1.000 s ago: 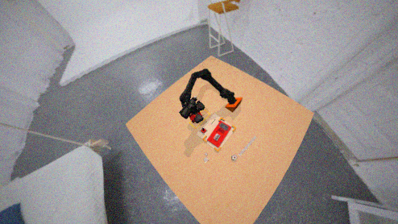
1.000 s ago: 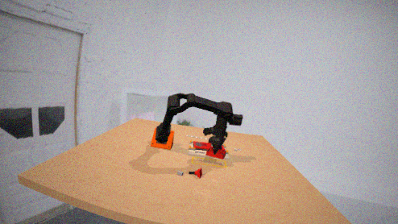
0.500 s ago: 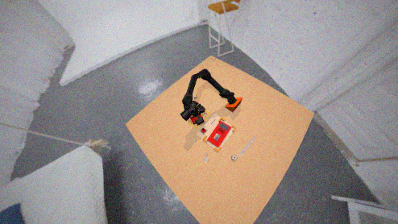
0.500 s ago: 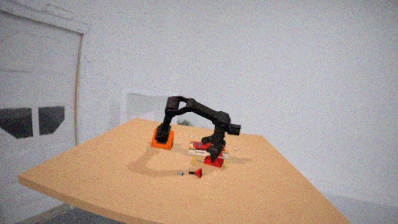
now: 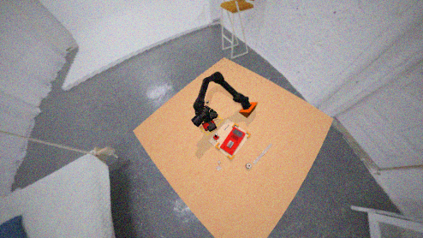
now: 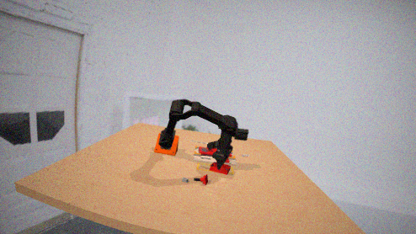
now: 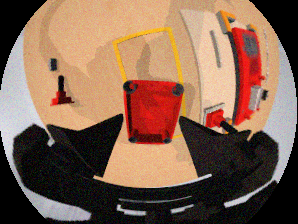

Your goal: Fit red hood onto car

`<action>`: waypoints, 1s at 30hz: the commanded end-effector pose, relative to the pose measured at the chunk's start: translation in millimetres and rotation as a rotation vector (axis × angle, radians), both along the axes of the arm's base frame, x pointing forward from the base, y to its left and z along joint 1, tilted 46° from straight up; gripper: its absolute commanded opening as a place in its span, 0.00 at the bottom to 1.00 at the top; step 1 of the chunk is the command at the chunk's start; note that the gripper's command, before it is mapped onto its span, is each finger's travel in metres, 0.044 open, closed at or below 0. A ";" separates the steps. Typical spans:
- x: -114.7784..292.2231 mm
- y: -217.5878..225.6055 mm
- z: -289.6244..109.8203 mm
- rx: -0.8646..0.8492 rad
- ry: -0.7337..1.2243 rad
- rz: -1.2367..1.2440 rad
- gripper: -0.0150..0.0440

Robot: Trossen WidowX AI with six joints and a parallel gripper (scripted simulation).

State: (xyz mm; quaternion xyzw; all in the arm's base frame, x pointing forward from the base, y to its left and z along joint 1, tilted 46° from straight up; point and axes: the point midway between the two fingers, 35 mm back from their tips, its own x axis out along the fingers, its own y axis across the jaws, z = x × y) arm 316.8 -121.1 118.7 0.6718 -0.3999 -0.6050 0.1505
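Pegs on the chassis seem too small to discern.

Red hood, black pincer, tan table

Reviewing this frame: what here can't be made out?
- Pegs on the car: too small and blurred in the top view, and squeezed against the lens edge in the wrist view.
- Car, exterior view: mostly hidden behind the arm.
- Whether the hood rests on the table: the wrist view looks straight down, and the gripper covers it from the top.
- Small part: too small to identify.
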 end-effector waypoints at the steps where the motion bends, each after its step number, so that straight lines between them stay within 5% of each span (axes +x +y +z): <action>1: 0.0 0.7 0.1 0.000 -0.001 0.000 1.00; 11: 2.6 56.4 53.5 0.003 -0.010 0.012 1.00; 26: 4.5 53.0 49.3 0.001 -0.013 0.020 1.00; 30: 10.3 53.3 37.3 0.022 -0.261 -0.101 1.00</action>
